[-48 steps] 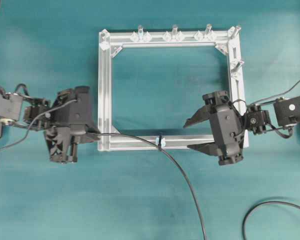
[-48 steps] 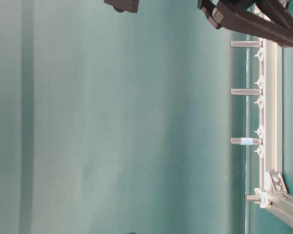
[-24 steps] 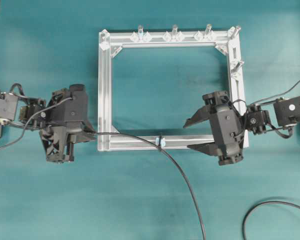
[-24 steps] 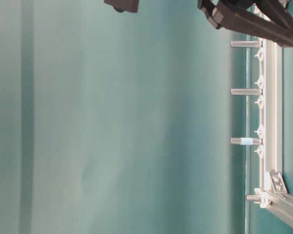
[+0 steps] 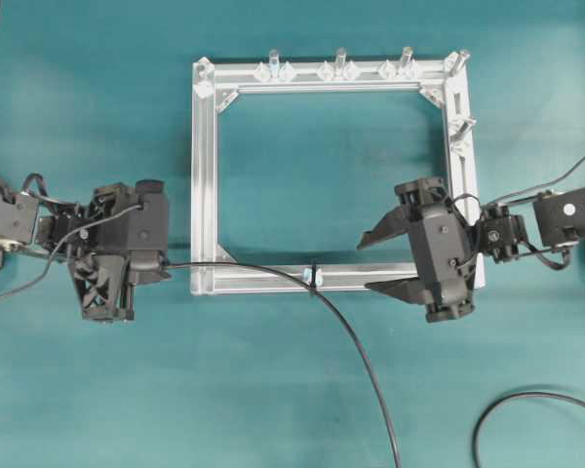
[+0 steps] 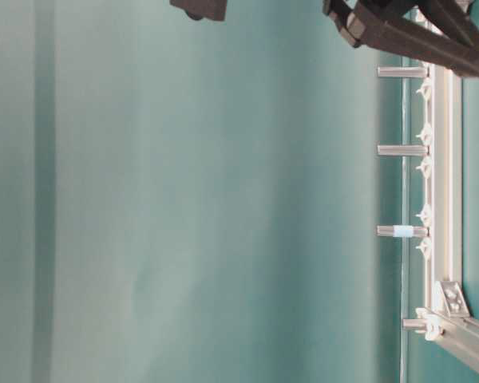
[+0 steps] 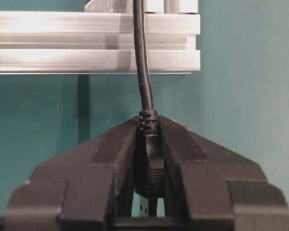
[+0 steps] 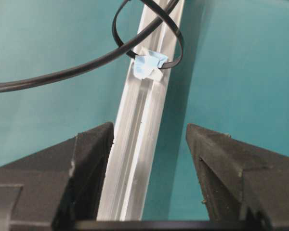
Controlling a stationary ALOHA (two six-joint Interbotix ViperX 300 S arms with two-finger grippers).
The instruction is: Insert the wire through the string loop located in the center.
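Currently the wire (image 5: pixel 356 351) is clamped at its plug by the left gripper (image 7: pixel 149 159) at mid-left, strung rightward through the string loop (image 8: pixel 149 36), with the right gripper (image 8: pixel 149 139) spread empty astride the frame bar (image 8: pixel 135 159) lower right

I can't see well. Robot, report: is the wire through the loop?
Left gripper shut on wire. Right gripper open, astride frame bar. Wire through string loop. Nothing blocking.

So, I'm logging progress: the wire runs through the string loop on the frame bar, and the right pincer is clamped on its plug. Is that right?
Not quite. The wire does run through the string loop on the frame bar, but the left pincer is clamped on its plug, as the left wrist view shows. The right pincer stands open astride the bar, holding nothing.
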